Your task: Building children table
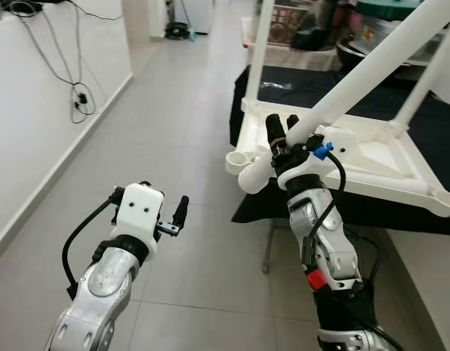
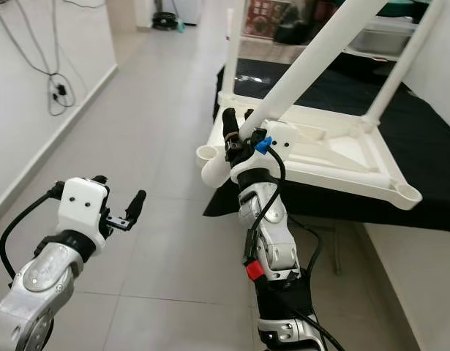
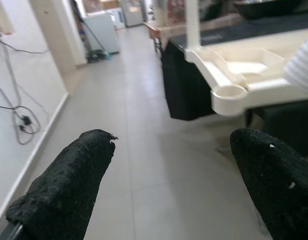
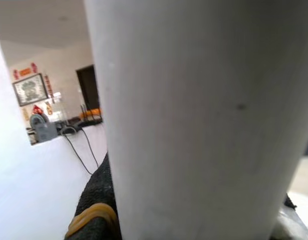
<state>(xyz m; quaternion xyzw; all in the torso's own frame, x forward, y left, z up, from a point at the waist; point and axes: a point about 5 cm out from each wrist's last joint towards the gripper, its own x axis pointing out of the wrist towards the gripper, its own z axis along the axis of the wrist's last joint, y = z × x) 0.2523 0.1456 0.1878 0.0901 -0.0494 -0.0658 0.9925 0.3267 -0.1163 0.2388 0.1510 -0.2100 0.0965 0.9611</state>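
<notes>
Left eye view shows the white children's table top [image 1: 371, 157] lying upside down on a black-covered bench [image 1: 444, 124], with two legs already standing up from its far corners. The right gripper [image 1: 282, 126] is clamped on a third white leg [image 1: 371, 66], holding it near its lower end; the tube slants up and away to the right, and its open foot [image 1: 252, 179] hangs just beside the empty round corner socket [image 1: 238, 157] nearest the robot. The left gripper [image 1: 177, 216] hovers over the tiled floor [image 1: 181, 131], well apart from the table, its fingers spread and holding nothing.

The step in hand appears to be seating this leg in that socket. To do it well, the right arm would need to swing the tube upright first, so its foot faces squarely down into the ring, and only then press. Pushing while tilted risks jamming the rim or sliding the top along the cloth; the free left gripper could brace the table's edge.
</notes>
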